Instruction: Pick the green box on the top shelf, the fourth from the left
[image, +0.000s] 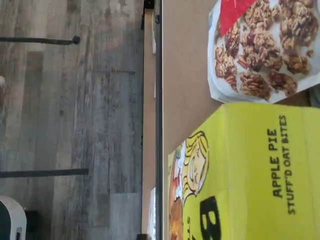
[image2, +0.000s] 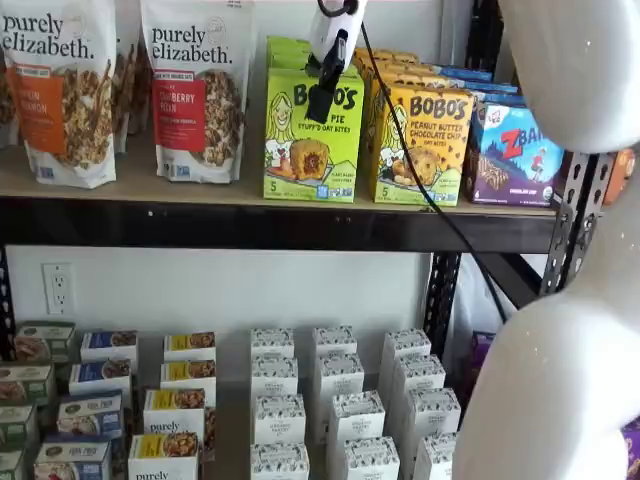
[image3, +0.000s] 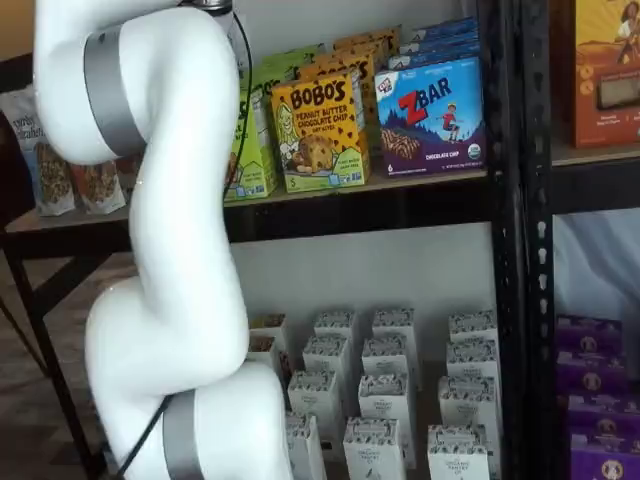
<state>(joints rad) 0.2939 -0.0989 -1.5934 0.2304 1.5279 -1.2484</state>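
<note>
The green box (image2: 312, 135) is standing upright at the front edge of the top shelf (image2: 250, 195), between a purely elizabeth granola bag (image2: 195, 90) and the yellow-orange Bobo's carton (image2: 420, 145). The tool (image2: 318, 108) is hanging in front of its upper face; only one black finger is showing side-on, so its spread cannot be told. The blue ZBar box (image2: 512, 155) is sitting further right.

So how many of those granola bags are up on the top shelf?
2 in plain view: an orange-label bag at the left end and a red-label bag beside the green box. More seem to stand behind them.
</note>
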